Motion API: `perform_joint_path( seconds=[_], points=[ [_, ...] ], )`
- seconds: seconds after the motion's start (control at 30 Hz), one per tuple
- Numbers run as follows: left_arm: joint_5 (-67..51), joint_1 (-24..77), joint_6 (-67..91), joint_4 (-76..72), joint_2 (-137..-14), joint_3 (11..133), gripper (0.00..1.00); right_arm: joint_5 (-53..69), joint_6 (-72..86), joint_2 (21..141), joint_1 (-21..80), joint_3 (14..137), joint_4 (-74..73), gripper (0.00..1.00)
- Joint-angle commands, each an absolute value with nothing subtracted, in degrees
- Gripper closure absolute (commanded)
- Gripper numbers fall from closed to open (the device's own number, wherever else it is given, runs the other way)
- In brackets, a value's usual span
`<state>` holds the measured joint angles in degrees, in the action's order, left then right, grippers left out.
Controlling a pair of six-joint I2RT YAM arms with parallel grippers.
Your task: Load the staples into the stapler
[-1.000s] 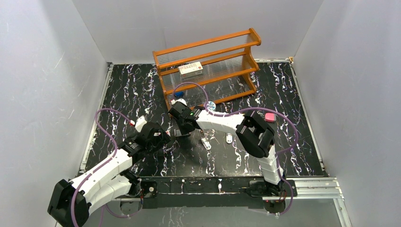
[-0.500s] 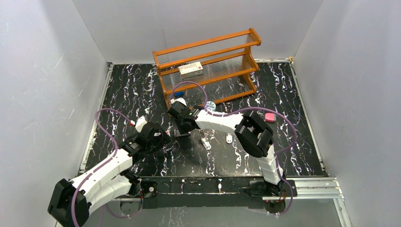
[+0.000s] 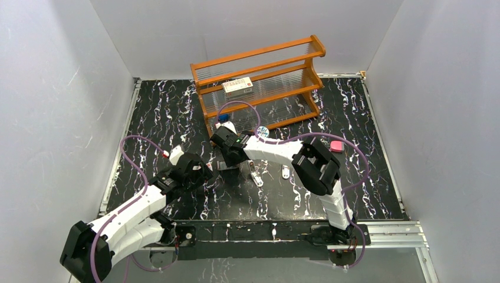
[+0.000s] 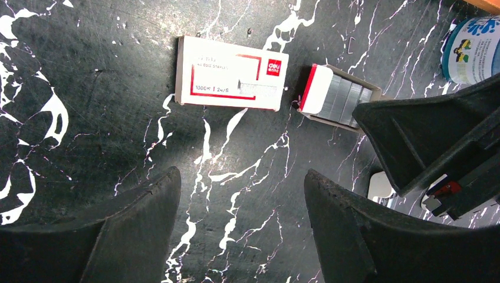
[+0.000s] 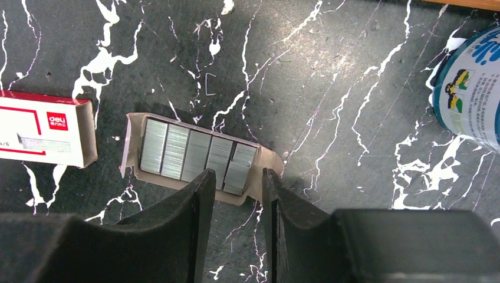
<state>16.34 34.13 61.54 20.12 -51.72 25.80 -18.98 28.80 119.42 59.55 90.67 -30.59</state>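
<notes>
Your work surface is a black table (image 3: pixel 177 112) veined in white like marble, glossy, and enclosed by plain matte white walls (image 3: pixel 59 88) on three sides. At the upper centre of the top view stands an orange wooden rack (image 3: pixel 259 65) with slatted tiers, and a larger red-and-white box (image 3: pixel 237 86) lies on its middle tier.

Both white-and-black arms reach toward frame centre. The left gripper (image 4: pixel 242 180) hovers over bare table with its jaws spread wide, holding nothing. The right gripper (image 5: pixel 237 175) has its blunt black fingers a narrow gap apart, astride the near edge of an open cardboard tray (image 5: pixel 132 144). Nothing is clamped.

The staples (image 5: pixel 194 154) lie in that tray as flat grey metallic strips side by side. One strip sits slightly out of line, between the fingertips. Just left of the tray in the right wrist view lies the small red-and-white box (image 5: pixel 47 132). A round blue-and-white tin (image 5: pixel 469 88) sits at the right edge.

The stapler (image 3: pixel 255 174) lies open on the table, just right of the right gripper in the top view. A pink item (image 3: pixel 336 146) rests further right.

Against the earlier top view, the right jaws have parted from nearly shut. The stapler and the boxes have not moved.
</notes>
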Motion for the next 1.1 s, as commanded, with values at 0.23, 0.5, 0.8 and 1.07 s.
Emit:
perform_joint_path(
  seconds=[0.23,0.5,0.8,1.07],
  points=[
    [17.1,34.0,61.2,20.3,-51.5,24.9,0.26,-17.8,31.2,121.0,58.6,94.0,-31.2,0.56],
    [17.1,34.0,61.2,20.5,-51.3,24.8,0.26,-16.9,32.7,121.0,58.2,93.1,-31.7,0.61],
    [17.1,34.0,61.3,20.5,-51.2,24.6,0.26,-16.4,33.6,119.5,57.5,91.7,-29.6,0.69],
    [17.1,34.0,61.4,20.4,-51.1,24.6,0.26,-16.4,33.8,116.4,57.4,90.6,-27.8,0.71]
  ],
)
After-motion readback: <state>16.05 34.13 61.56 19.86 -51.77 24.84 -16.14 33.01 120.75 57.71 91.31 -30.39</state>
